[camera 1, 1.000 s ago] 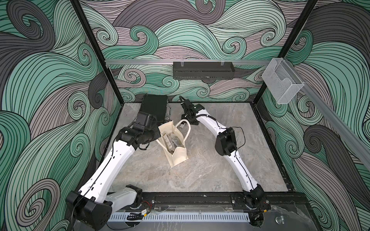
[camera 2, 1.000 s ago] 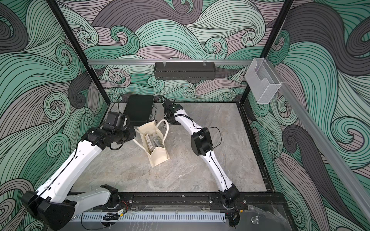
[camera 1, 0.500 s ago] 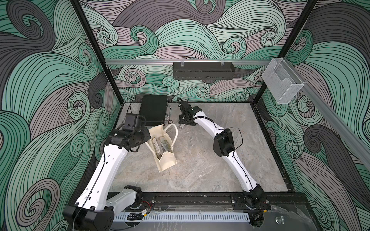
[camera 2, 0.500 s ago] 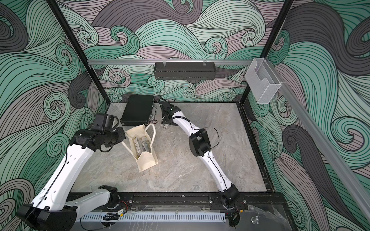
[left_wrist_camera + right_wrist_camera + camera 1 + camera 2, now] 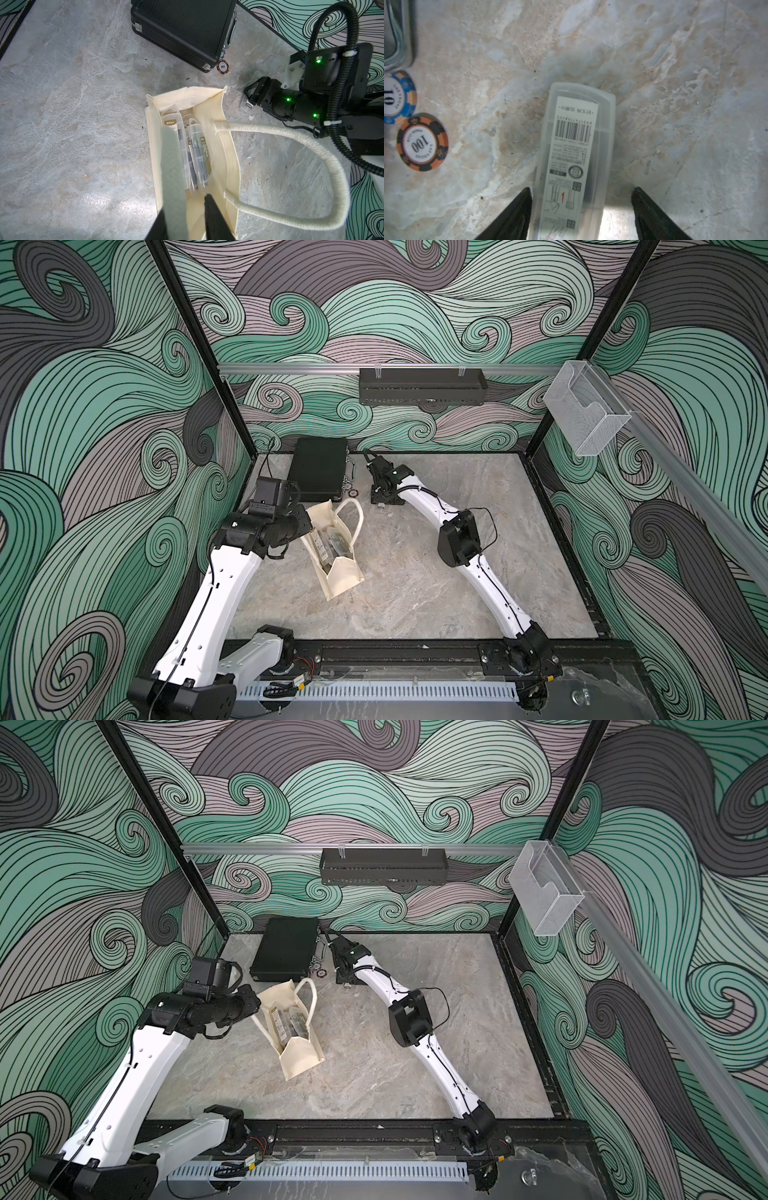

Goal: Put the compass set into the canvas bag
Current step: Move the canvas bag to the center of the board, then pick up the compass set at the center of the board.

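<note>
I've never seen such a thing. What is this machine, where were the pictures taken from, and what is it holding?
Two robot arms work over a table, each ending in a gripper. Two pictures look down from above; two come from wrist cameras. On the table lie a black hard case, two poker chips and a cream canvas bag with clear plastic cases inside. The left gripper is at the bag's rim, jaws slightly apart. The right gripper straddles a boxed compass set on the table, jaws open, gripping nothing.

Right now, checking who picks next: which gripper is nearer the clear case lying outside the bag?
Right. The right gripper straddles the clear case with its fingers; the left gripper is away at the mouth of the canvas bag.
</note>
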You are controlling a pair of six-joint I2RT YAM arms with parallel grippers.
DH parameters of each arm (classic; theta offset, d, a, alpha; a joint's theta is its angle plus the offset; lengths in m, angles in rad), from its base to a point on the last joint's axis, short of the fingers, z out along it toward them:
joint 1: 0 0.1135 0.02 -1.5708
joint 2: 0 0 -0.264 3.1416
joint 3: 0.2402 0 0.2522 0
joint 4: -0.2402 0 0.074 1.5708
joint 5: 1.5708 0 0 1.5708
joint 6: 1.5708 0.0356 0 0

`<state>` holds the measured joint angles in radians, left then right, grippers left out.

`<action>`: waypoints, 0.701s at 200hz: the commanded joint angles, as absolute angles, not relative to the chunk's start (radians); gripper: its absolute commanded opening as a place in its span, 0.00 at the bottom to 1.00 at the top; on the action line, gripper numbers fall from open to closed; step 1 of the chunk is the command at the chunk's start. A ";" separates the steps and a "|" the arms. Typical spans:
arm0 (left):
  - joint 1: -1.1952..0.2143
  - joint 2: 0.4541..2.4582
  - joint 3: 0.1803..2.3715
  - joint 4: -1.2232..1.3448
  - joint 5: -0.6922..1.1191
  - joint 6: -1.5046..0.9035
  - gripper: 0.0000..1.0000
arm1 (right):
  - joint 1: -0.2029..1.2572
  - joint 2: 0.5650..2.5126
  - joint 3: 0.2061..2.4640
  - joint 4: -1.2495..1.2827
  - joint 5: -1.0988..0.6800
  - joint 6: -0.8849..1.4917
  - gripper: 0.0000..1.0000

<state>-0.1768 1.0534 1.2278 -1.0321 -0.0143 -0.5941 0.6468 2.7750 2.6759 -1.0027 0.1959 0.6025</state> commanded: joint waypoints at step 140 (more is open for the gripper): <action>-0.084 0.945 1.285 -1.121 -0.040 -0.522 0.52 | 0.657 2.398 2.459 -1.056 0.256 0.472 0.45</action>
